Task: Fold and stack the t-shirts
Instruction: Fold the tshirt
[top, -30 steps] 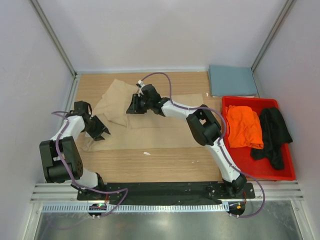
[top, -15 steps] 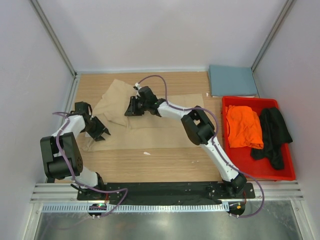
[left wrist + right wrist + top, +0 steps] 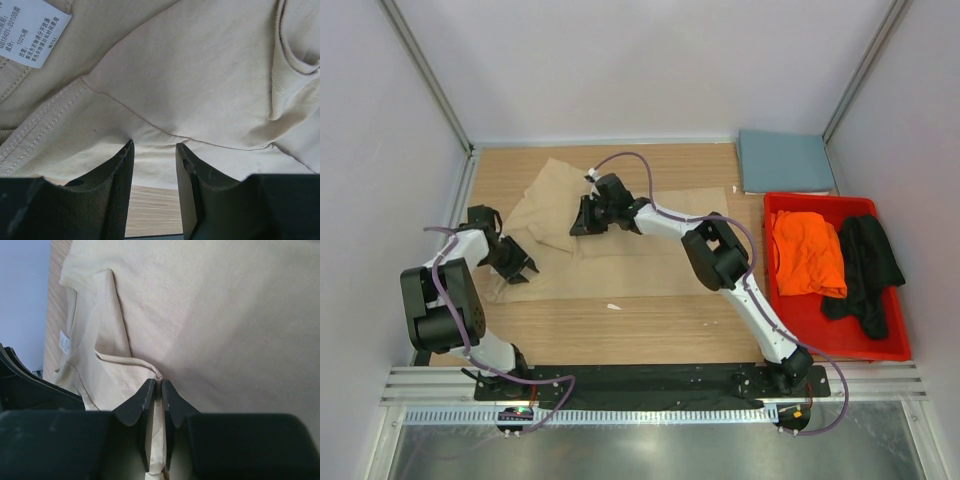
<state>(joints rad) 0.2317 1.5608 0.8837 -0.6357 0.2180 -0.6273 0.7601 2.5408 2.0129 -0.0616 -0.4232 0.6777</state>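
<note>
Fold step on the tan shirt (image 3: 640, 268), lying mid-table: your right gripper (image 3: 156, 385) pinches a ridge of it, and the left gripper (image 3: 154, 146) has its jaws apart at the hem. Next you'd need to clamp the left.

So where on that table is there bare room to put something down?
Bare wood runs along the near edge, between the tan shirt and the arm bases. The middle and the red bin are crowded.

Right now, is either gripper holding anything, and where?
Right gripper pinches a raised fold of the tan t-shirt. Left gripper open at its edge, holding nothing.
</note>
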